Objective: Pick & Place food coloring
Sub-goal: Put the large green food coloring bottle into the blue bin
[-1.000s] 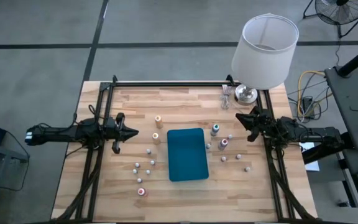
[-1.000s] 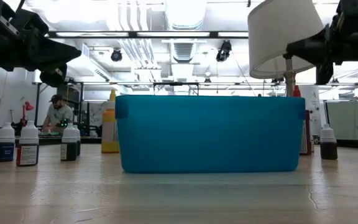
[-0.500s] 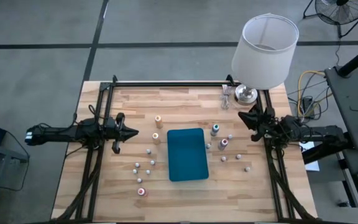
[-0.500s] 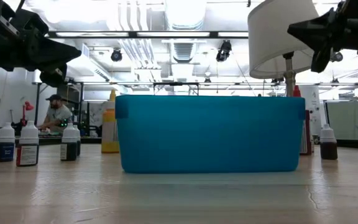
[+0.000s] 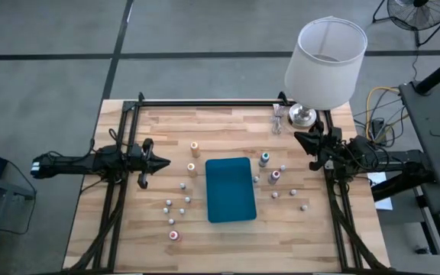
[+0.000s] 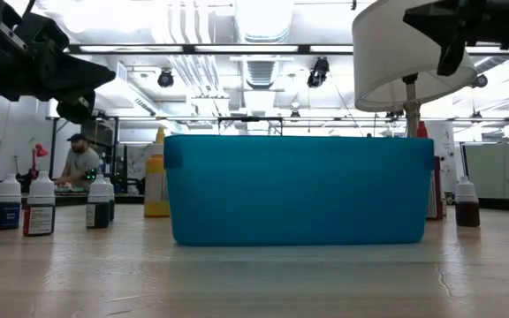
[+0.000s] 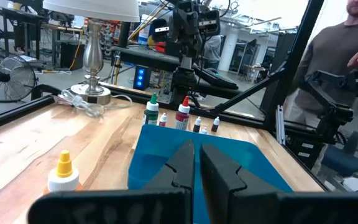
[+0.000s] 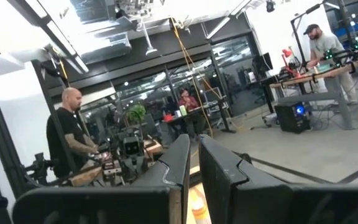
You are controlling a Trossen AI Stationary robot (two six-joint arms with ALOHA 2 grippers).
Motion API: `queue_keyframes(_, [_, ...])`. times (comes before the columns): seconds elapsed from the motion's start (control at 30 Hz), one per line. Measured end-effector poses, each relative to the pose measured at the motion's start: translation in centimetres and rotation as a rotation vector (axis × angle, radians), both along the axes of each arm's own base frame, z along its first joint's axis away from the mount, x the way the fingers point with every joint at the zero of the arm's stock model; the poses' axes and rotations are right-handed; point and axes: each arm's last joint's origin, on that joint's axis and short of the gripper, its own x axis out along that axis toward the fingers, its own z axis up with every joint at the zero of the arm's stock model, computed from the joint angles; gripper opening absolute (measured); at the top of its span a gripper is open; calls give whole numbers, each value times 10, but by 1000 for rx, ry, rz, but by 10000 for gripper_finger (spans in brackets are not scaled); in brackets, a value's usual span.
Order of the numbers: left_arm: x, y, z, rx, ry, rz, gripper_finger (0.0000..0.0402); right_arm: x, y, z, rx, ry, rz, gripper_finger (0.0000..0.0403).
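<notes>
Both the left gripper point(image 5: 161, 162) and the right gripper point(image 5: 299, 139) sit clenched and empty above the bench point(image 5: 228, 229) edges; the food coloring bottles point(image 5: 264, 160) stand scattered around the teal tray point(image 5: 229, 189). Spread the right fingers before descending; approach one bottle vertically, clear of its neighbours.

A teal tray point(image 5: 230, 189) is sitting on the pale striped wooden bench point(image 5: 228, 125); a white lampshade point(image 5: 326, 63) is showing; bottles point(image 5: 263, 159) are wearing green, red and orange tops.

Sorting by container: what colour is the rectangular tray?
Teal tray; clearest in the low view.
</notes>
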Motion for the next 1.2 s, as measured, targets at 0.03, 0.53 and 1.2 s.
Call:
queue_keyframes(0.03, [0, 0, 0, 0, 0, 0, 0, 1, 0, 2, 0, 6, 0, 28])
queue_keyframes(0.53, [0, 0, 0, 0, 0, 0, 0, 29, 1, 58, -158, 75, -14, 28])
queue_keyframes(1.2, [0, 0, 0, 0, 0, 0, 0, 53, 1, 128, -166, 358, 28, 28])
